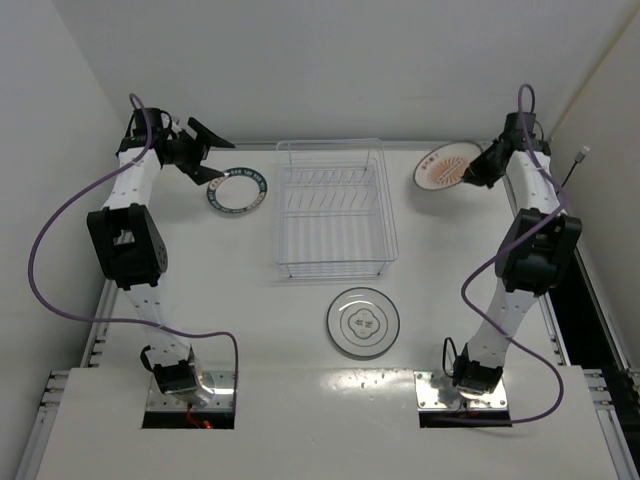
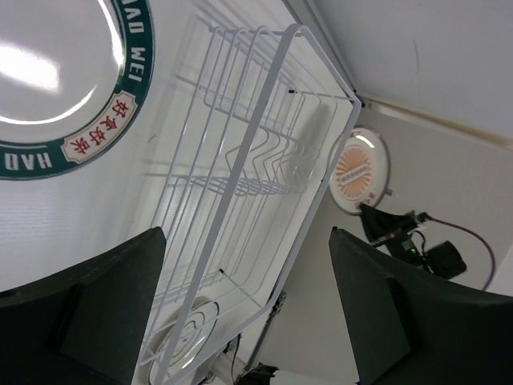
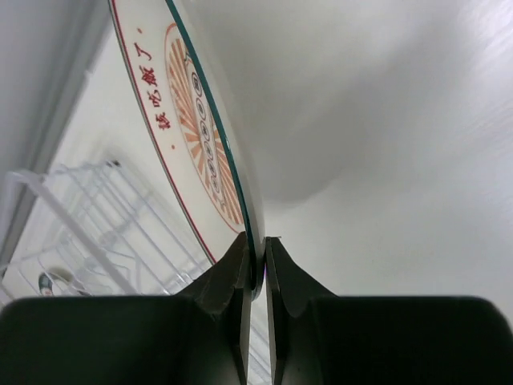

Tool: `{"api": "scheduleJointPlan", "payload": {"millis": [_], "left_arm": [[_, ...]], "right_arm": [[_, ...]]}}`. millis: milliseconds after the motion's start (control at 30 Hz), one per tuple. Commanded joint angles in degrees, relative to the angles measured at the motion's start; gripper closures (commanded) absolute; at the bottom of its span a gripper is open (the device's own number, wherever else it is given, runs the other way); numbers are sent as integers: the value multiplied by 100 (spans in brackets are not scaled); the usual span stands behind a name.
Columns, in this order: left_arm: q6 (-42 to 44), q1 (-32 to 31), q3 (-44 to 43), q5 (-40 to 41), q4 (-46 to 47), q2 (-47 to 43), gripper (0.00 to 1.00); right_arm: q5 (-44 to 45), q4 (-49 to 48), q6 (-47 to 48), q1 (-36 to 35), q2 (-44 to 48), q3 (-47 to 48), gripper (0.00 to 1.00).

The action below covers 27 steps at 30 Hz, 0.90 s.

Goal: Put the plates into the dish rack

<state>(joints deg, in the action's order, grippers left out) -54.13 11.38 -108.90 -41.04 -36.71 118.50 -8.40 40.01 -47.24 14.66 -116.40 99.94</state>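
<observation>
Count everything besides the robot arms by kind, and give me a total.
Plates: 3 (teal-rimmed plate, orange-patterned plate, grey plate)
Dish rack: 1
Total: 4

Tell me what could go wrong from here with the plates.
1. The right jaws pinch only the rim of the orange plate, so it may pivot or slip during the carry.
2. The dish rack is thin wire; a plate catching a tine may shove it toward the grey plate.
</observation>
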Motion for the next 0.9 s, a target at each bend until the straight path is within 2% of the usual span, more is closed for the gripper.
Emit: {"api": "scheduleJointPlan", "payload": {"millis": [0,167,333,467,867], "left_arm": [[-45,49,62,-124,32,-187,19],[-45,49,115,-71,32,-187,19],[-45,49,168,-71,-21,-239,19],[-45,49,220,-71,-21,-239,19],[-45,49,273,-71,-21,-292,19]], "right_arm": [[848,375,172,-261,539,1043,100],[1305,648,662,-901,539,2019,100],[2210,649,1199,-1920,662,2170,100],[2729,893,1524,-2466,601,2170,100],[3670,966,2078,-3021,653,1818,100]]}}
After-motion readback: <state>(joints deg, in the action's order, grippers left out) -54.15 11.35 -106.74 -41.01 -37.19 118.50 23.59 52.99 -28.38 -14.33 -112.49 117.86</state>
